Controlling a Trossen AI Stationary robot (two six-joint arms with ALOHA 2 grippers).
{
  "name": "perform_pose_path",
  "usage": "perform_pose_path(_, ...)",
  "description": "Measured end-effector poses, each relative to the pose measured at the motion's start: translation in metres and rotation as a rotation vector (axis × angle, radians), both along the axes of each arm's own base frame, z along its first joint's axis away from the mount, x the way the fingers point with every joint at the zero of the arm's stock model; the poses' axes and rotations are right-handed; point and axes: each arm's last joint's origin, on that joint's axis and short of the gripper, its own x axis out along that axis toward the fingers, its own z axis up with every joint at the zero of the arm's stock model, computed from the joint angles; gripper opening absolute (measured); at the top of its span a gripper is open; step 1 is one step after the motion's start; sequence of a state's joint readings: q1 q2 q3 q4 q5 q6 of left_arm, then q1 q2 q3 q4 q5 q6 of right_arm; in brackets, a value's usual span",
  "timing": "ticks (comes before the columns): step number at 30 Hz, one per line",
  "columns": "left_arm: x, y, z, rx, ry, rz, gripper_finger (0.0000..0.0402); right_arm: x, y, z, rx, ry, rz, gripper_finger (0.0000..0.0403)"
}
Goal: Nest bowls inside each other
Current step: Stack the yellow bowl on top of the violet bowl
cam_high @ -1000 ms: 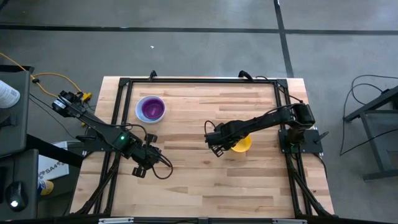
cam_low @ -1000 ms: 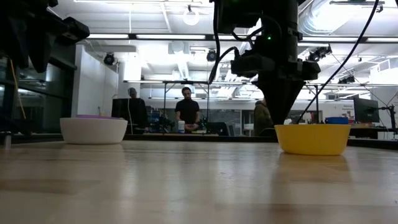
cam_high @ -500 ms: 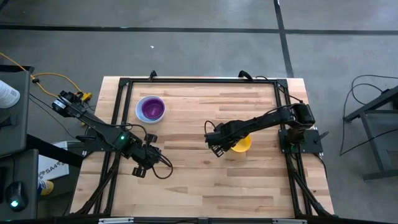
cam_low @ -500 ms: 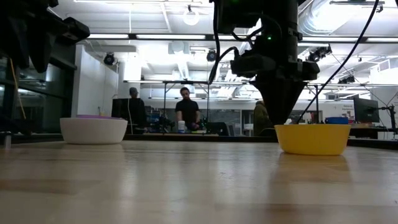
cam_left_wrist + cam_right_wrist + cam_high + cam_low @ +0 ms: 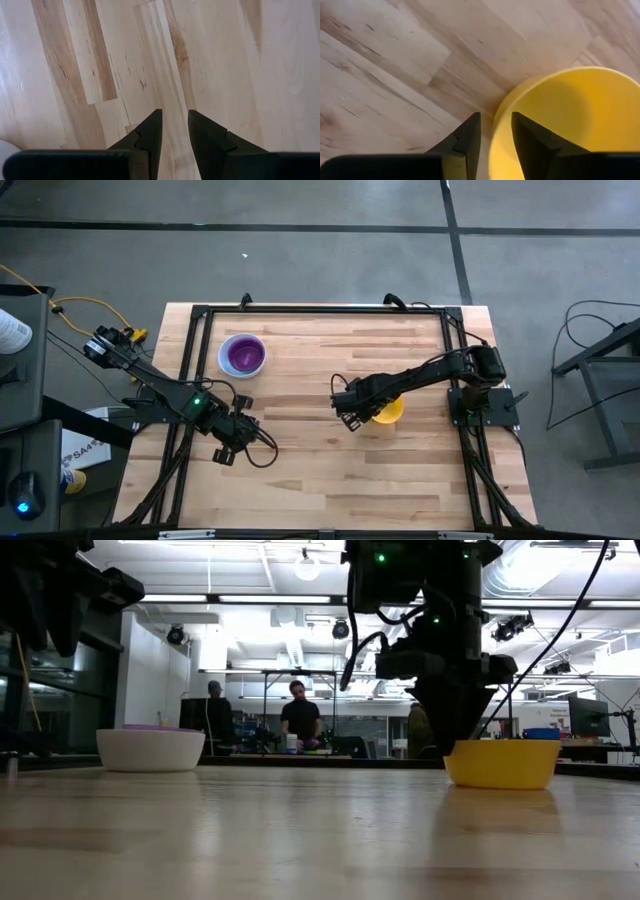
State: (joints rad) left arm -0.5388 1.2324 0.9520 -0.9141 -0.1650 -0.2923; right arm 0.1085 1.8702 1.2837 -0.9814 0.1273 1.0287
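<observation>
A yellow bowl (image 5: 392, 413) stands upright on the wooden table right of centre, partly under my right arm. My right gripper (image 5: 495, 120) points down at its rim on the side toward the table's left, open. One finger (image 5: 470, 137) is outside the wall, the other (image 5: 532, 140) is inside the bowl. A purple bowl (image 5: 243, 355) sits nested in a white bowl (image 5: 150, 750) at the far left. My left gripper (image 5: 175, 112) hangs open over bare wood near the left front (image 5: 228, 448). My right gripper stands astride the yellow bowl's rim (image 5: 496, 131) from above, one finger inside and one outside. A thin strip of wood shows between the outer finger and the wall. Whether the inner finger touches the bowl, I cannot tell. The bowl rests on the table.
A black frame (image 5: 200, 312) runs along the table's far, left and right edges. Bare wood lies between the two bowl groups and along the near edge. People stand in the room beyond the table's far side (image 5: 300, 720).
My right gripper has sunk a little, straight down, and its fingertips are now at the level of the yellow bowl's rim. The bowl stays on the table.
</observation>
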Motion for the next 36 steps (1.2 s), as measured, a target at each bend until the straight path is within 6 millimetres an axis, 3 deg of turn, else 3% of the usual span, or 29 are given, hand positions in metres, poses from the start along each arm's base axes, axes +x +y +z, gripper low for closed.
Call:
perform_pose_path(12,0.0,0.0,0.0,0.001,-0.001,-0.002,0.0093,0.001,-0.004,0.0,0.005,0.0,0.007,0.0009)
perform_pose_path(23,0.0,0.0,0.0,0.001,-0.001,-0.003,0.0093,0.001,-0.002,0.0,0.028,0.007,0.136,0.0005)
perform_pose_path(31,0.0,0.0,0.0,0.016,-0.003,-0.031,0.0093,0.014,0.007,0.002,0.087,-0.103,0.42,0.0004)
perform_pose_path(36,0.0,0.0,0.0,0.019,-0.006,-0.03,0.0093,0.027,0.011,0.021,0.056,-0.178,0.597,0.0003)
